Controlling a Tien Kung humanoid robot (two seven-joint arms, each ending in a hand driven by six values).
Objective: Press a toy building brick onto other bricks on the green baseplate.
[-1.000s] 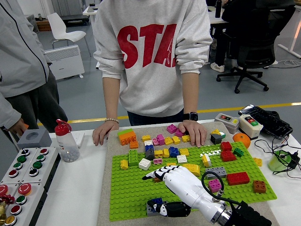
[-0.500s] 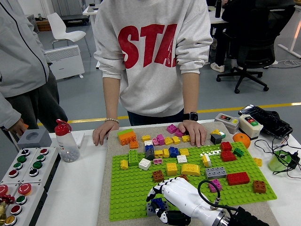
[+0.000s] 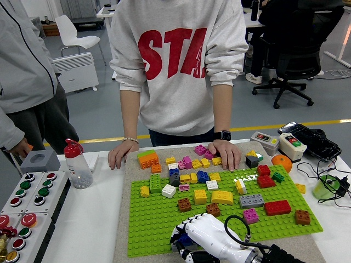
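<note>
Lowering at the near edge, the right robot hand (image 3: pixel 189 236) clutches a blue brick (image 3: pixel 185 240) — brown brick (image 3: pixel 213 210) now uncovered.

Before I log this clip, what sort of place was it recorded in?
Likely a robotics lab or office workspace. A white table carries a green baseplate of toy bricks and a push-button control box; behind stand an office chair, a portable heater and yellow floor tape.

Flat studded green plastic baseplate (image 3: pixel 159 219) spreads beyond my white fingers (image 3: pixel 186 226). Small dark blue toy brick (image 3: pixel 184 240) sits under my fingertips at its near edge. Brown (image 3: pixel 184 204), yellow (image 3: pixel 200 196), red (image 3: pixel 277 207) bricks stand farther out.
</note>
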